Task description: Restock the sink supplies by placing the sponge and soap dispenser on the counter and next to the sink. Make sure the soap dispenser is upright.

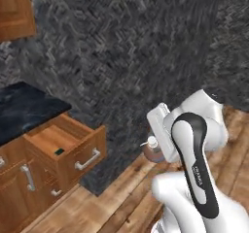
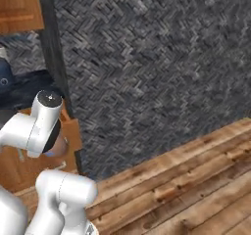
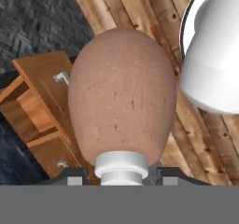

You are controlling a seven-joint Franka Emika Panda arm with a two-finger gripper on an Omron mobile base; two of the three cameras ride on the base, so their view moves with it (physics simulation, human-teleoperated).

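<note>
My gripper [image 3: 122, 175] is shut on the soap dispenser [image 3: 122, 97], a rounded brown-orange bottle; the white pump top sits between the finger tips. In the left base view the soap dispenser [image 1: 153, 151] hangs in the air beside my white hand, over the wood floor, right of the open drawer. A bit of the soap dispenser [image 2: 59, 146] peeks out behind the arm in the right base view. The sponge [image 1: 59, 151], a small dark green pad, lies inside the open drawer. The dark marbled counter [image 1: 24, 107] is at the left. The sink is out of view.
The wooden drawer [image 1: 69, 147] stands pulled out below the counter's end, and also shows as the drawer [image 3: 42, 94] in the hand view. An upper cabinet [image 1: 15, 9] hangs at top left. A dark herringbone wall [image 1: 136, 47] lies ahead, wood floor [image 2: 186, 180] below.
</note>
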